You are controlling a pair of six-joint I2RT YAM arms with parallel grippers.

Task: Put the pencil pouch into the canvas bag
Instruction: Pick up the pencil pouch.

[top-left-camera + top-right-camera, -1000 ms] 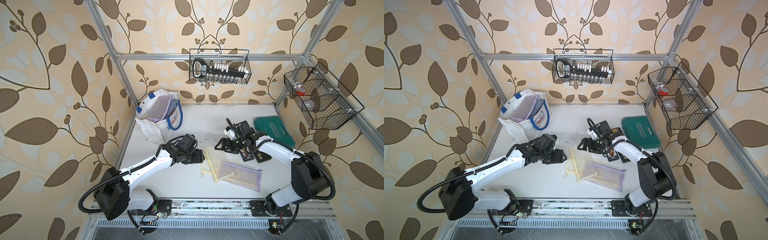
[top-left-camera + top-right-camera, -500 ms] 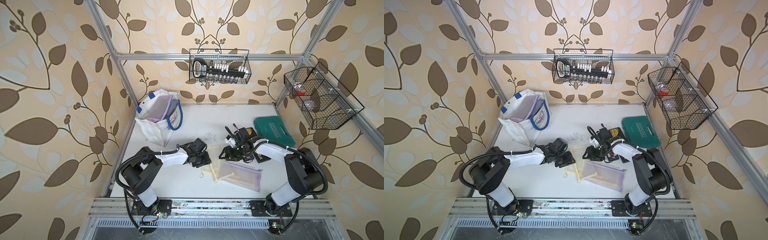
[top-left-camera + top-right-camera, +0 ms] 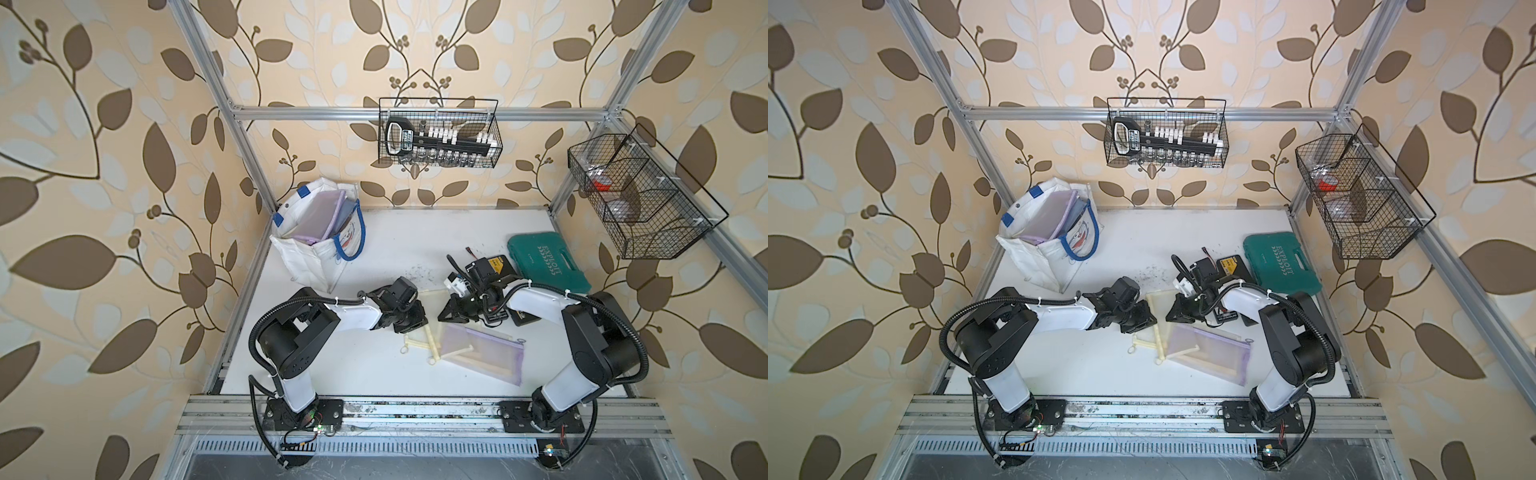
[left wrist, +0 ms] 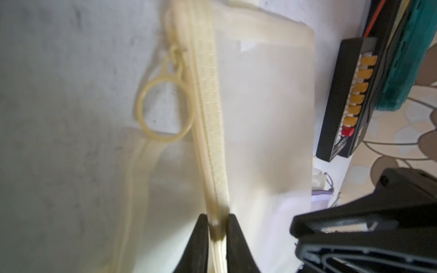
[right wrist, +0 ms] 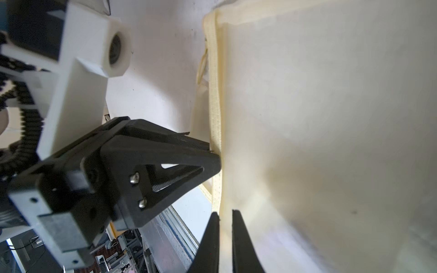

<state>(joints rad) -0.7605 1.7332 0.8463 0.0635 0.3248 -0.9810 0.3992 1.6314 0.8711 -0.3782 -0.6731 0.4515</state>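
Two grippers are on the cream pencil pouch, which lies flat on the table between them, well apart from the canvas bag in the back corner. A second ago both sets of jaws were wide; now the left gripper pinches the zipper edge and the right gripper nips the pouch's edge too, jaws nearly together.

Cream mesh pencil pouch w/ ring zip pull lies flat, mid desk. White canvas bag, blue handles, stands open, back-left corner.
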